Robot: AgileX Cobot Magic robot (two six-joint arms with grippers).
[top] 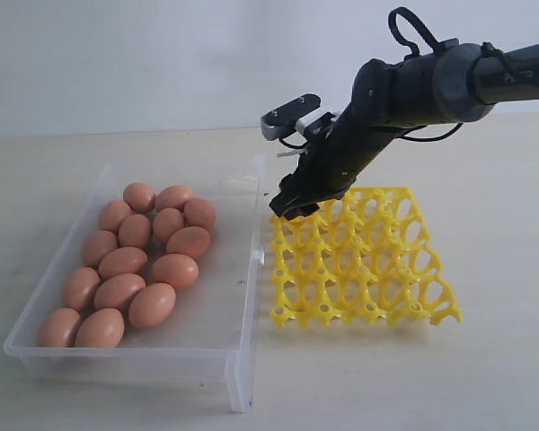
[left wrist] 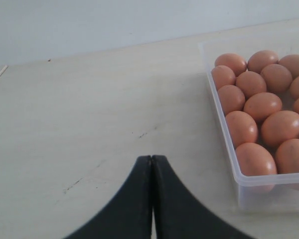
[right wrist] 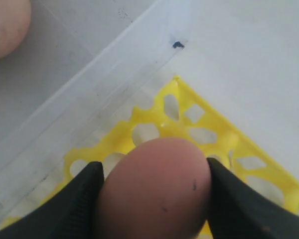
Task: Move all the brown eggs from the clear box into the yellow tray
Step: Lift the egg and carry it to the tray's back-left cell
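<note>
Box beside tray on the counter.
Eggs cluster in the box, left of the tray; the right hand, gripping one egg, hangs over the tray's rear left corner.

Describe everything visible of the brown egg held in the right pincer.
The smooth oval brown egg looks matt tan with a few tiny dark specks and no visible cracks. The black fingers of the right pincer clamp its opposite sides. It is above a corner of the bright yellow openwork plastic egg tray, near the clear plastic box's wall; whether it touches the tray cannot be told.
</note>
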